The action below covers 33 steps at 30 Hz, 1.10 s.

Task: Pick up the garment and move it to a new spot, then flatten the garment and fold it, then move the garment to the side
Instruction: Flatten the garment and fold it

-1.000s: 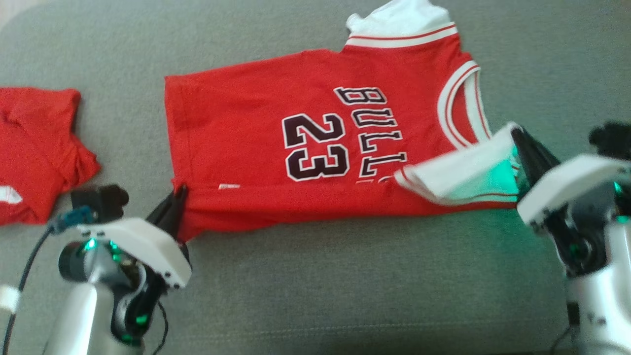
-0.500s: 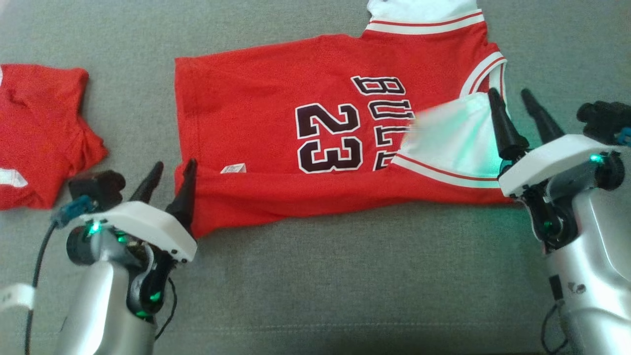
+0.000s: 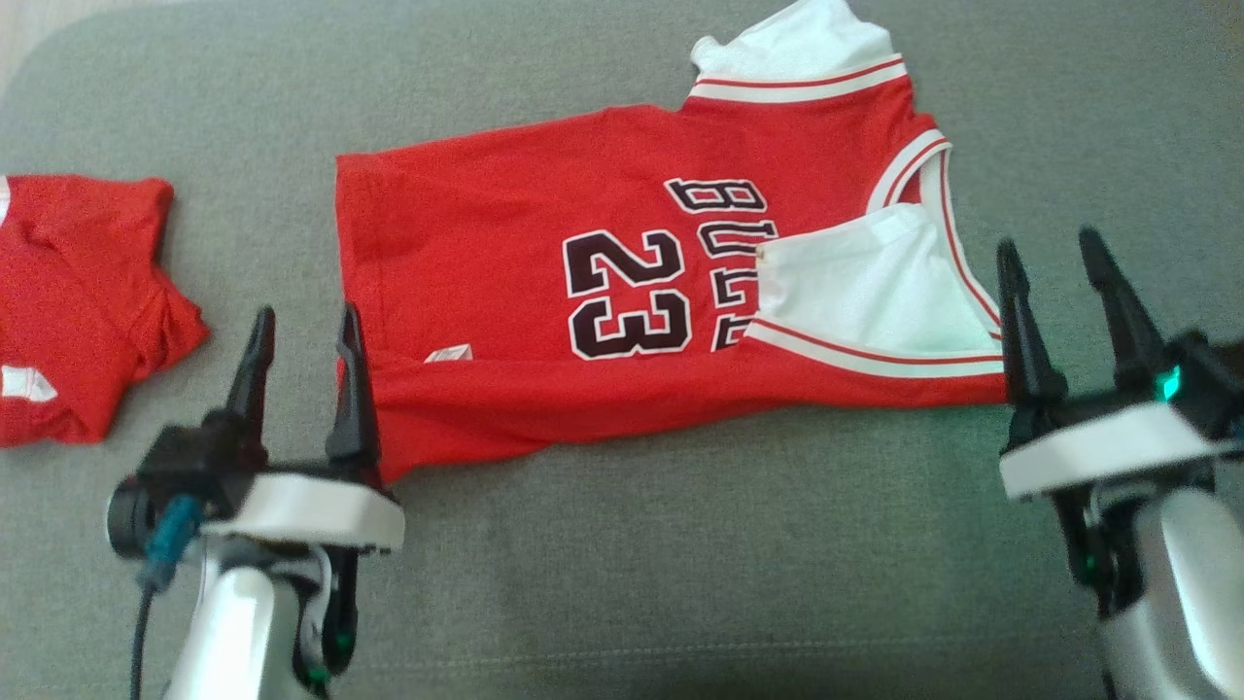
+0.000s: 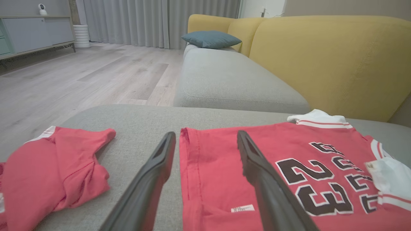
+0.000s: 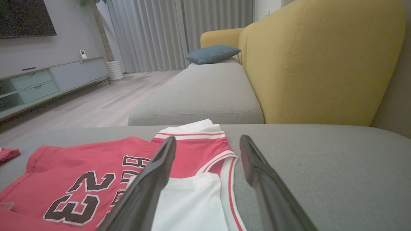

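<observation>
In the head view, the red jersey [image 3: 544,282] is seen lying flat on the grey cushion [image 3: 680,564], with its hem toward the left and its collar toward the right. The front edge is folded over the body, and one white sleeve [image 3: 865,292] is laid across the letters beside the number 23. The left gripper [image 3: 305,316] is placed at the hem corner of the jersey with its jaws wide apart, and nothing is held in them. Its inner finger is seen against the red edge, but contact cannot be told. The right gripper [image 3: 1048,245] is placed just beside the shoulder end, also spread wide and empty. A second red garment [image 3: 78,301] is seen well apart, at the far left.

In the left wrist view, the hem edge is seen between the two dark fingers, and one finger is over the red cloth. A yellow backrest [image 4: 327,64], a blue pillow [image 4: 210,39] and a wooden floor [image 4: 80,73] are seen behind.

In the right wrist view, the white sleeve and the striped armhole are seen between the parted fingers, on the cushion.
</observation>
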Motion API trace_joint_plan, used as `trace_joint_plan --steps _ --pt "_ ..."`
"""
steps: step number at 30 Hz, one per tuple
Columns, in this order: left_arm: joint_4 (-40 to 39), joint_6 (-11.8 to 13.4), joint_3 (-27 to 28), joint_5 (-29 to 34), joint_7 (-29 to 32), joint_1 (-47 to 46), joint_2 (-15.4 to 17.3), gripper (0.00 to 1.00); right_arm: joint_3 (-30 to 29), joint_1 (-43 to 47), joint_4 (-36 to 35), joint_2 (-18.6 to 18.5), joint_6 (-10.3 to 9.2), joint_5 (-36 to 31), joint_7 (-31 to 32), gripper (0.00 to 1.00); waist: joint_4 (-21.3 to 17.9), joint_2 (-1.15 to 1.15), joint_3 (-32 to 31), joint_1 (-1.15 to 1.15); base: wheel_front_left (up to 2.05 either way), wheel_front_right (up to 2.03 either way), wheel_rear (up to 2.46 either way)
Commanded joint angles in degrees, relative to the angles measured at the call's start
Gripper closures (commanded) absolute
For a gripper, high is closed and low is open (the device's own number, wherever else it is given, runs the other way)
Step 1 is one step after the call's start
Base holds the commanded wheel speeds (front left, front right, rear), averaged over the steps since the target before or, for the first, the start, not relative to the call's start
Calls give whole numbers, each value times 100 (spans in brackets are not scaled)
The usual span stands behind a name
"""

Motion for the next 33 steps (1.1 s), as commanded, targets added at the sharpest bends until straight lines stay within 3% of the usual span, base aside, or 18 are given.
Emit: trace_joint_plan --steps 1,14,28,33 --pt "-258 55 163 70 -59 40 58 0 33 170 -376 54 -4 -99 36 0 -43 0 -67 0 0 0 0" --pt "-284 256 18 344 -130 694 2 0 -122 1385 -1536 486 -4 -414 543 0 -184 0 -338 0 0 0 0" --pt "-162 195 60 333 -132 679 35 0 -153 1483 -1640 562 -4 -391 691 0 -251 0 -338 0 0 0 0" --pt "183 72 66 62 191 657 14 0 -199 1369 -1312 473 -4 -316 864 0 -254 0 -199 0 0 0 0"
